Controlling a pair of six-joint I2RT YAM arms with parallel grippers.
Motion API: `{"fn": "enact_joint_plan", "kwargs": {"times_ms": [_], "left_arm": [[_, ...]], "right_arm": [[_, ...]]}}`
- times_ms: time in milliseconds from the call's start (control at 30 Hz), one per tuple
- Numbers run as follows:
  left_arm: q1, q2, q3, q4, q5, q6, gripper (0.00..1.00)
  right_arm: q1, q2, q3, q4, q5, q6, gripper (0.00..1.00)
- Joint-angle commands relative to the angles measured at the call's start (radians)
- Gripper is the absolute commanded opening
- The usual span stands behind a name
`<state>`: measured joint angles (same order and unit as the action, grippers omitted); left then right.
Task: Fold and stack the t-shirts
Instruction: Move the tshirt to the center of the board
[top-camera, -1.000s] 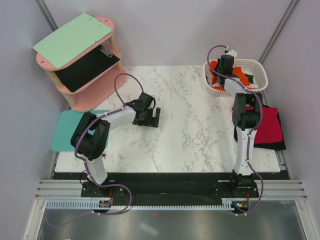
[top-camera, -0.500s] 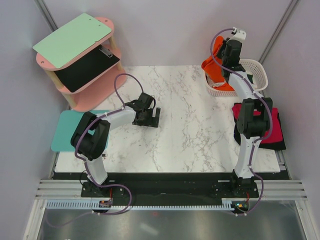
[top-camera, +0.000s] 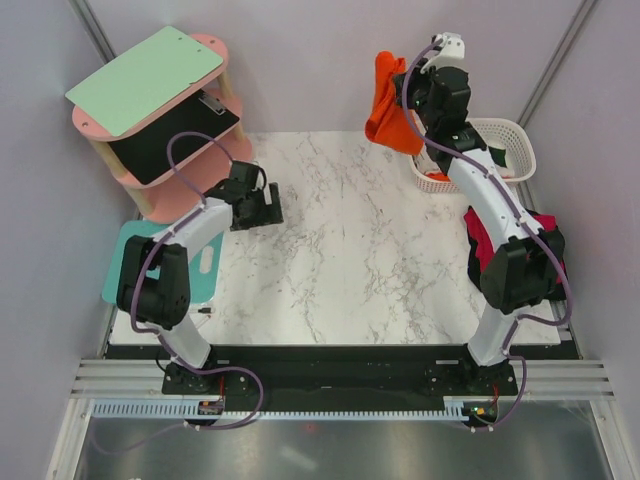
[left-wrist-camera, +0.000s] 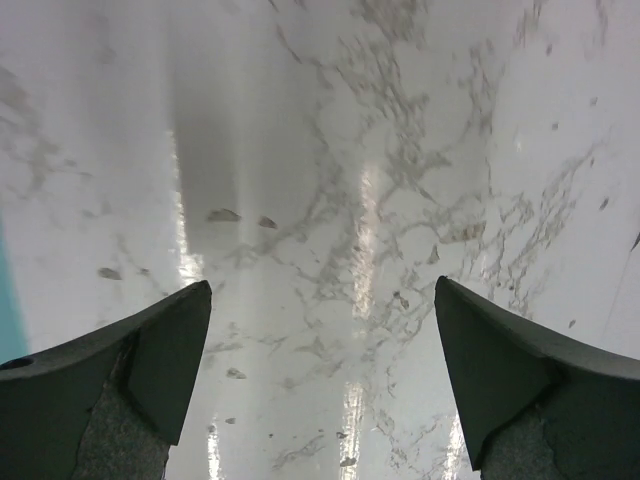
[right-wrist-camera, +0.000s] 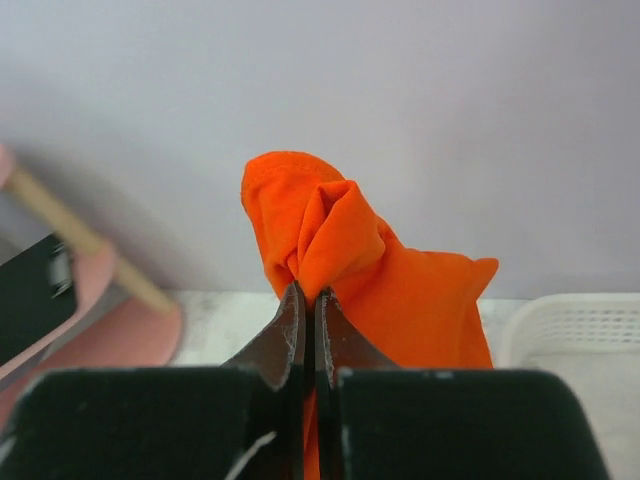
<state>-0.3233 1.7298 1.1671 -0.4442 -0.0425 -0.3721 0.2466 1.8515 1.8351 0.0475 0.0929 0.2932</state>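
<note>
My right gripper (top-camera: 400, 82) is shut on a bright orange t-shirt (top-camera: 388, 110) and holds it high in the air, left of the white basket (top-camera: 512, 134). The shirt hangs bunched from the jaws; in the right wrist view the gripper (right-wrist-camera: 308, 290) pinches a fold of the orange t-shirt (right-wrist-camera: 400, 285). A crimson red t-shirt (top-camera: 540, 245) lies on a black one (top-camera: 556, 290) at the table's right edge. My left gripper (top-camera: 268, 208) is open and empty, low over the marble table at the left; in the left wrist view the gripper (left-wrist-camera: 322, 300) shows only bare marble between its fingers.
The white lattice basket holds more cloth, orange and dark green. A pink two-tier shelf (top-camera: 150, 190) with a mint board (top-camera: 145, 78) stands at the back left. A teal mat (top-camera: 125, 262) lies at the left edge, under the left arm.
My right gripper has lifted the orange t-shirt out of the basket, up and to the left. My left arm has swung left, from mid-table towards the shelf.
</note>
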Motion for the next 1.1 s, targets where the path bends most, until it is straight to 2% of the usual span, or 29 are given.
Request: {"fn": "enact_joint_plan", "kwargs": {"times_ms": [0,133,300,533,667,833,867,900,933,1000,1033,1067], "left_arm": [[0.064,-0.124,0.077,-0.016,-0.034,-0.054,1.00],[0.073,-0.144,0.074,-0.019,-0.025,-0.057,1.00],[0.073,-0.116,0.068,-0.019,-0.020,-0.060,1.00],[0.073,-0.090,0.062,-0.018,-0.036,-0.056,1.00],[0.073,-0.090,0.059,-0.019,-0.062,-0.051,1.00],[0.073,-0.084,0.062,-0.019,-0.074,-0.044,1.00],[0.072,-0.082,0.060,-0.019,-0.074,-0.042,1.00],[0.072,-0.078,0.060,-0.019,-0.071,-0.039,1.00],[0.070,-0.076,0.057,-0.016,-0.060,-0.036,1.00],[0.067,-0.076,0.055,-0.007,-0.045,-0.027,1.00],[0.056,-0.085,0.045,0.004,-0.030,-0.022,1.00],[0.050,-0.094,0.036,0.031,-0.020,-0.008,1.00]], "right_arm": [[0.049,-0.103,-0.097,-0.041,-0.143,0.081,0.00],[0.101,-0.143,-0.189,-0.078,-0.274,0.116,0.00],[0.204,-0.149,-0.155,-0.175,-0.422,0.121,0.00],[0.246,-0.026,-0.043,-0.285,-0.798,0.170,0.00],[0.244,0.041,-0.050,-0.302,-0.846,0.160,0.00],[0.154,0.214,-0.027,-0.328,-0.858,0.149,0.00],[0.137,0.248,-0.005,-0.328,-0.851,0.141,0.04],[0.096,0.280,0.006,-0.328,-0.775,0.132,0.11],[0.076,0.337,0.012,-0.324,-0.739,0.130,0.38],[0.022,0.383,0.013,-0.258,-0.687,0.142,0.57],[0.007,0.402,0.001,-0.217,-0.674,0.159,0.71],[-0.006,0.403,-0.041,-0.127,-0.673,0.179,0.78]]}}
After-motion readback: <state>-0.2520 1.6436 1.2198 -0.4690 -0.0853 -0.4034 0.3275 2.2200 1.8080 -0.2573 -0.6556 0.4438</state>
